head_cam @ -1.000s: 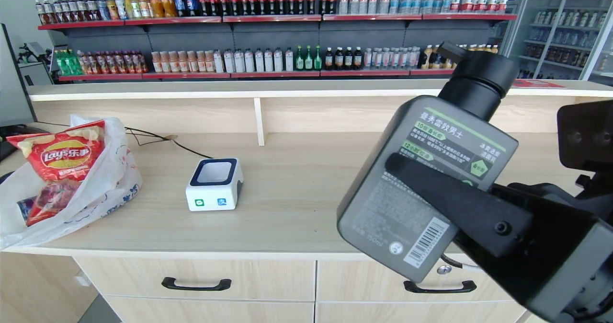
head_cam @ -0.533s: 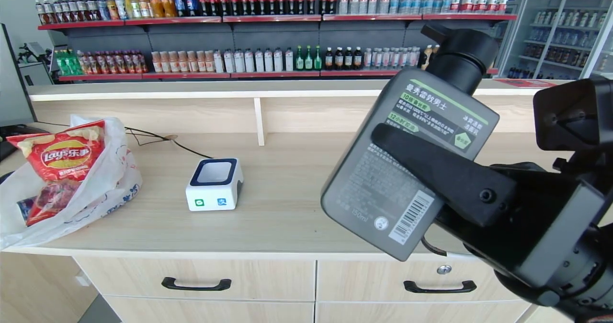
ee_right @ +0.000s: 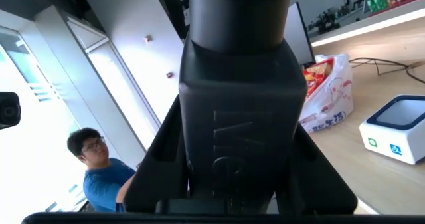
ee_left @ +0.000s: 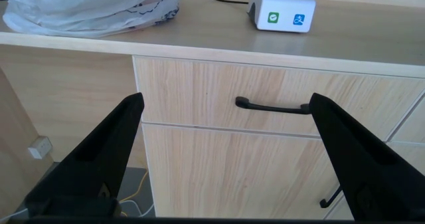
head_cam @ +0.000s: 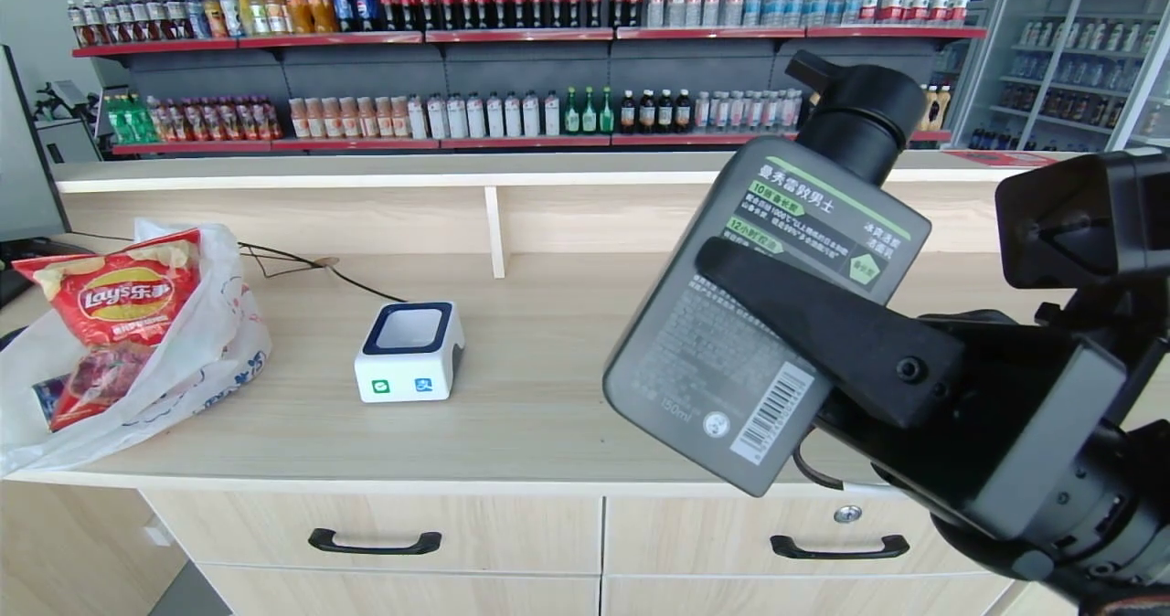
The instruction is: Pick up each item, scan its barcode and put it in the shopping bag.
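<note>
Above the counter (head_cam: 548, 433), right jaws clamp bottle (head_cam: 687, 365), well apart from scanner (head_cam: 409, 353).

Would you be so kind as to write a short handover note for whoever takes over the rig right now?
Right gripper: shut on the dark grey pump bottle, held tilted in the air above the counter, to the right of the scanner. Its barcode faces the head camera, not the scanner.
Left gripper: open, empty, low in front of the drawers.
Shopping bag: at the counter's left end, holding a red crisps bag and another red packet.
Done: those packets are bagged.
Left: scan the bottle, probably after turning its barcode towards the scanner, then bag it.
</note>
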`<state>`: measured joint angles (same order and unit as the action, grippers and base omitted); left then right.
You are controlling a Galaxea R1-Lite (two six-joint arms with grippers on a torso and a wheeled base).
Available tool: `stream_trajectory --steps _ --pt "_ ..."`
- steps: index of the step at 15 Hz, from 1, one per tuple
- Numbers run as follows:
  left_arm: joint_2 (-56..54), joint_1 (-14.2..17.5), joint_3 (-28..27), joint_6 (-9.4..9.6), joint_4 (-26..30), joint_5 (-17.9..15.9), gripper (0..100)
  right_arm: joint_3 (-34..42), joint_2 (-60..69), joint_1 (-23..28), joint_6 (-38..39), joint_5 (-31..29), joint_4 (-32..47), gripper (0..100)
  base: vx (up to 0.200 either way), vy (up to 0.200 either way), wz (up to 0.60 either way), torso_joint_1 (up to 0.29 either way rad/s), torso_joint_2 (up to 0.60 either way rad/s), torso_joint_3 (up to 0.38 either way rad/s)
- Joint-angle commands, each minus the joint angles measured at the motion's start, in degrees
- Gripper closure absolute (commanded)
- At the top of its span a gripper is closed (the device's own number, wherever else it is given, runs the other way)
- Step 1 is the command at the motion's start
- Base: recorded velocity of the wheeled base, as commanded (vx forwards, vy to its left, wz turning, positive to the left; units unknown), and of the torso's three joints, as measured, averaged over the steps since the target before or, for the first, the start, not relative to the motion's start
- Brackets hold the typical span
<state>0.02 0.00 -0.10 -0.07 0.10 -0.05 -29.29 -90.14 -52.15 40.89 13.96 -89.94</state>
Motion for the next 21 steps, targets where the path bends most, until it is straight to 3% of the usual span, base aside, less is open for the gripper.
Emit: stream_trajectory --steps 1,14,16,21 --pt "0.0 0.0 0.0 -0.01 0.0 0.0 0 0.0 -0.1 -0.1 0.0 0.0 -0.1 100 0.000 0.000 0.00 0.000 0.00 0.000" --pt "0.0 0.0 0.0 -0.01 0.0 0.0 0 0.4 0.7 -0.1 -2.7 0.0 -0.1 100 0.000 0.000 0.00 0.000 0.00 0.000" --pt "0.0 0.0 0.0 -0.01 0.0 0.0 0 0.6 0.3 0.6 -6.1 0.0 -0.1 100 0.000 0.000 0.00 0.000 0.00 0.000" --pt "0.0 0.0 0.0 0.16 0.0 0.0 0 1.3 -1.4 4.3 -23.0 1.1 -0.1 100 0.000 0.000 0.00 0.000 0.00 0.000"
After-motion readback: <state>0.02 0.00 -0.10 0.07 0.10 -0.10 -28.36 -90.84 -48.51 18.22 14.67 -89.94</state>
